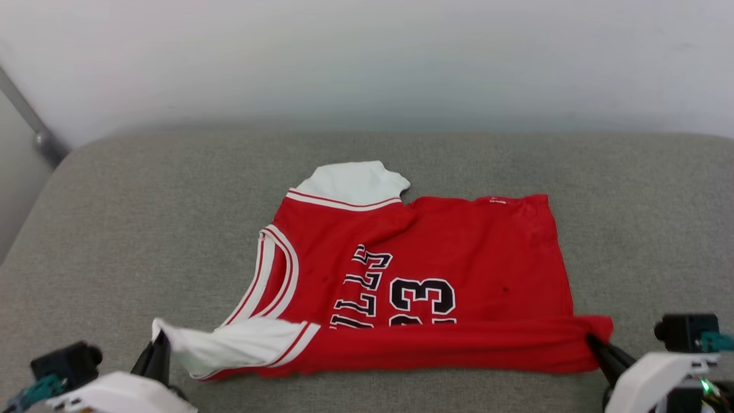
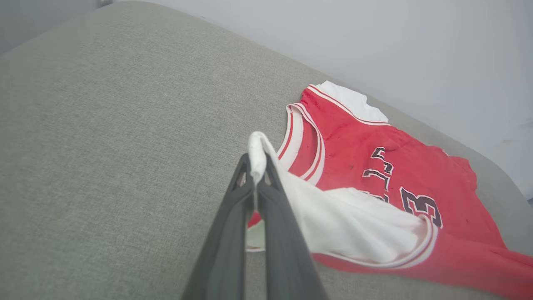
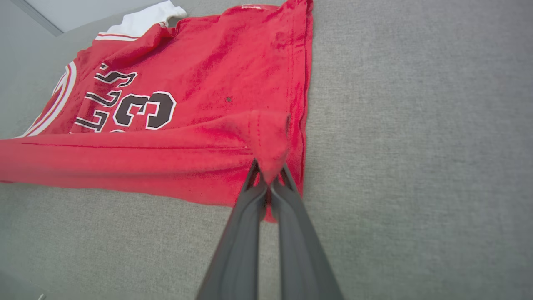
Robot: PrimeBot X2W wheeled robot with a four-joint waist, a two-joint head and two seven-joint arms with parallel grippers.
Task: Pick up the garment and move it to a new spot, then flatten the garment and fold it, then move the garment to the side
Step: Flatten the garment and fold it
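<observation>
The garment (image 1: 459, 258), a red jersey with white sleeves and black lettering, lies spread on the grey cushion with its collar to the left. Its near edge is lifted and folded over toward the far side. My left gripper (image 1: 162, 339) is shut on the tip of the near white sleeve (image 2: 257, 156). My right gripper (image 1: 590, 339) is shut on the near red hem corner (image 3: 270, 141). The far white sleeve (image 1: 352, 180) lies flat at the back. In the right wrist view the garment (image 3: 200, 83) stretches left from the pinched corner.
The grey fabric cushion (image 1: 114, 229) spreads wide on all sides of the garment. A pale wall (image 1: 367, 57) rises behind it. A grey metal bar (image 1: 28, 123) slants at the far left.
</observation>
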